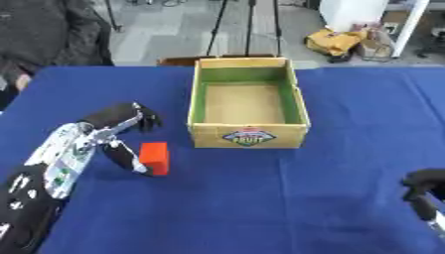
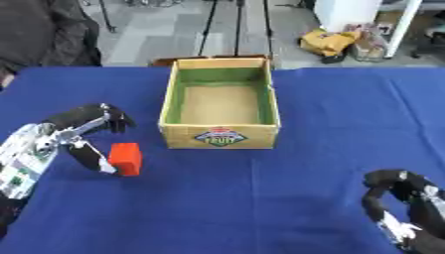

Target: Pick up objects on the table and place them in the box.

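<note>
A blue cloth covers the table (image 1: 347, 188) from edge to edge, and everything of the task rests on it. The biggest thing on it is the box (image 1: 249, 135), a yellow-sided open carton with green inner walls and a bare brown floor; it sits at the middle of the far half, its long sides running away from the robot and a diamond-shaped printed label on the near wall. Nothing lies inside it. The left hand (image 1: 111, 130) comes in from the lower left on a silver and black forearm and sits low over the cloth, to the left of the box and apart from it. Its black fingers (image 1: 139, 117) reach forward with their tips bent down on the far side, while the thumb stretches toward the red block along the near side, so the hand is spread wide like an open clamp. The red block (image 1: 155, 158), a small upright brick, stands on the cloth just beside the thumb's tip, near the box's left front corner but clear of it; whether the thumb touches it cannot be told, and the fingers are not closed around it. The right hand (image 2: 402, 202) shows at the lower right corner, well apart from the box and the block, its dark fingers curled inward with nothing in them.
</note>
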Available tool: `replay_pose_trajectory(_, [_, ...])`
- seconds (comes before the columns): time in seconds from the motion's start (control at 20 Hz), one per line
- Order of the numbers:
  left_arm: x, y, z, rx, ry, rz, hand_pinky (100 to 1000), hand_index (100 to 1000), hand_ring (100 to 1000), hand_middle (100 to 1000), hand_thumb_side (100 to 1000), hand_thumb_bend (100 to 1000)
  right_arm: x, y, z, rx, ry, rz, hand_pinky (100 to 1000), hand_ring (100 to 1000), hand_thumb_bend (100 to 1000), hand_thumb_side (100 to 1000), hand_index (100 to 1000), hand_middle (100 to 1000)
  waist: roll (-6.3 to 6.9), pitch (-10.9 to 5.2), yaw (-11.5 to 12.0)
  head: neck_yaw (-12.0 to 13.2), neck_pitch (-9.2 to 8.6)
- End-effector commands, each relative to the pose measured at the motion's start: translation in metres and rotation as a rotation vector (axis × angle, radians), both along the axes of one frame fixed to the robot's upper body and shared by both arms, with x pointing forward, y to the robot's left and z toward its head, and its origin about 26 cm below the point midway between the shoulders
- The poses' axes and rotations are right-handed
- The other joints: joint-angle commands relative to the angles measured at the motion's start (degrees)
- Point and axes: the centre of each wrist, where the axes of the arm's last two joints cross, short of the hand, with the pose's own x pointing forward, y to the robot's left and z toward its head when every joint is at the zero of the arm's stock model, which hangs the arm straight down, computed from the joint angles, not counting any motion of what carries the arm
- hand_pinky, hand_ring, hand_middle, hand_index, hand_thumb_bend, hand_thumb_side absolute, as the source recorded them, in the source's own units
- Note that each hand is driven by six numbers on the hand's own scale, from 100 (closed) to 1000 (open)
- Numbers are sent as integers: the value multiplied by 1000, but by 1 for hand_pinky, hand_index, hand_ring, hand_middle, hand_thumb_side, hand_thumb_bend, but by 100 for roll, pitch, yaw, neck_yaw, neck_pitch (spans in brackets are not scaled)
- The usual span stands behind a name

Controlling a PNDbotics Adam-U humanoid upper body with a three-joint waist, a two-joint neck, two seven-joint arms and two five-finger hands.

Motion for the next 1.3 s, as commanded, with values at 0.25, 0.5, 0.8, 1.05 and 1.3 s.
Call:
replay_pose_trajectory(0.25, [5, -2, 2, 16, -24, 4, 617, 756, 591, 553, 146, 825, 1, -1, 9, -17, -25, 14, 754, 504, 454, 455, 693, 411, 1, -71, -17, 12, -50])
replay_pose_trajectory(0.5, [6, -3, -3, 25, -16, 3, 616, 751, 590, 550, 142, 817, 1, -1, 9, -17, -24, 14, 754, 504, 455, 455, 693, 411, 6, -71, -21, 9, -52])
replay_pose_trajectory(0.8, [7, -3, -5, 35, -14, 5, 594, 723, 563, 523, 129, 800, 1, -1, 9, -17, -23, 14, 754, 504, 456, 455, 693, 411, 10, -70, -24, 7, -46])
replay_pose_trajectory(1.05, [7, -3, -7, 45, -8, 6, 523, 640, 496, 458, 116, 780, 1, -1, 9, -17, -23, 14, 755, 504, 457, 455, 694, 411, 15, -73, -27, 5, -41])
replay_pose_trajectory(1.3, [7, -3, -9, 57, 11, 2, 401, 492, 387, 323, 100, 736, 1, -1, 8, -17, -21, 14, 755, 504, 457, 455, 694, 411, 21, -80, -27, 4, -37])
